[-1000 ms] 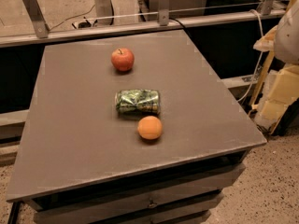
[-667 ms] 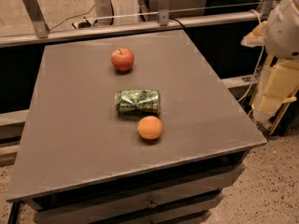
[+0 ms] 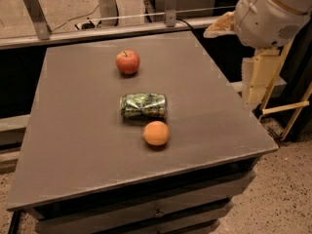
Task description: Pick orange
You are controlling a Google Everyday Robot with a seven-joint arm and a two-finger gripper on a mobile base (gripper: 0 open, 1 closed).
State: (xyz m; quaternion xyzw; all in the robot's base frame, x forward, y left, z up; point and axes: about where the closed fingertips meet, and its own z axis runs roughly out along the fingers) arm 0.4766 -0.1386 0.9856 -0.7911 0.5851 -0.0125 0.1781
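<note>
The orange [image 3: 156,133] is a small round light-orange fruit resting on the grey table [image 3: 78,130], near its front edge and just in front of the crushed green can [image 3: 144,106]. My gripper [image 3: 220,26] is at the upper right, above the table's right edge, at the end of the bulky white arm [image 3: 273,11]. It hangs well above and to the right of the orange and holds nothing that I can see.
A red apple [image 3: 127,62] with a stem sits further back on the table. A metal rail with posts [image 3: 102,23] runs behind the table. The speckled floor [image 3: 287,189] lies to the right, below the table's edge.
The arm has swung in from the right edge of the view toward the table and now fills more of the upper right. The orange, can and apple have not moved.
</note>
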